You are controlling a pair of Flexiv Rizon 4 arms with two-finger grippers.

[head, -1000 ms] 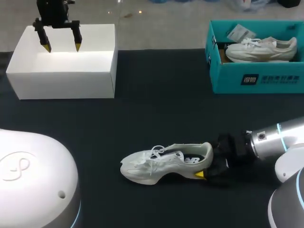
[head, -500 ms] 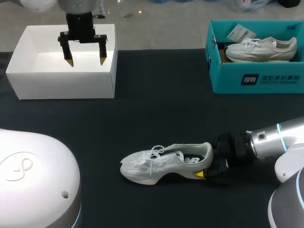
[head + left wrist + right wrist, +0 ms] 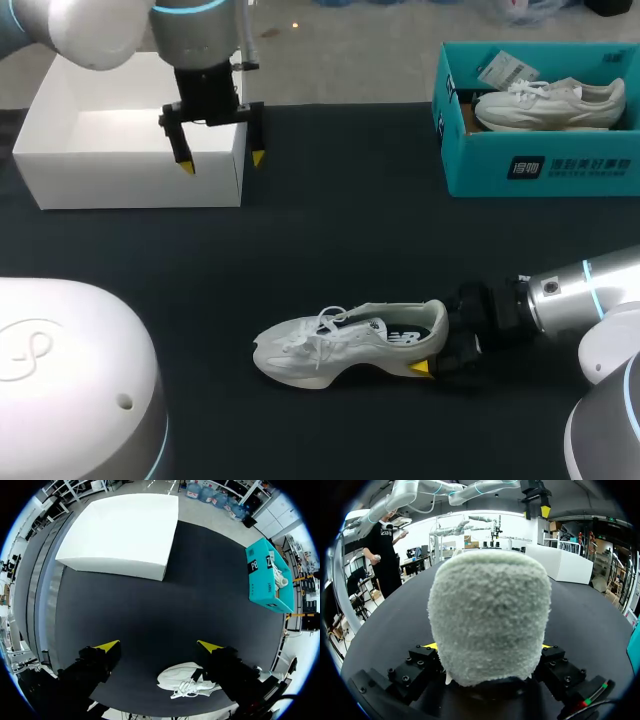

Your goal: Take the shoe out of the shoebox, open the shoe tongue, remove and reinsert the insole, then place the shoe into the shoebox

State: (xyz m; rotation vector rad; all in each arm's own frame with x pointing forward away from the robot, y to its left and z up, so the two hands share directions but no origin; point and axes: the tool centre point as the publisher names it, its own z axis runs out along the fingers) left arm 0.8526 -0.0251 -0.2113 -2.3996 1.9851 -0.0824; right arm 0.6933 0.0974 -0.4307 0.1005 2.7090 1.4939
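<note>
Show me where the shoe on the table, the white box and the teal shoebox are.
shoe on the table (image 3: pixel 340 350), head view, its side below the laces.
white box (image 3: pixel 120 180), head view, its front wall.
teal shoebox (image 3: pixel 480 165), head view, its front wall.

**What the views keep from us**

In the right wrist view the shoe (image 3: pixel 489 595) fills the middle heel-first. We see only thin slivers of the right claw's yellow tips, pressed against either side of the heel. The toe, laces and tongue lie hidden behind it. From the head view just one yellow tip shows under the heel.

In the left wrist view the left claw (image 3: pixel 157 644) covers part of the shoe. The teal shoebox (image 3: pixel 480 165) is cut off by the head view's edge, and its wall hides the lower side of the second shoe (image 3: pixel 550 103) inside. Our left arm (image 3: pixel 190 40) covers a corner of the white box (image 3: pixel 130 180). We cannot make out the insole.
</note>
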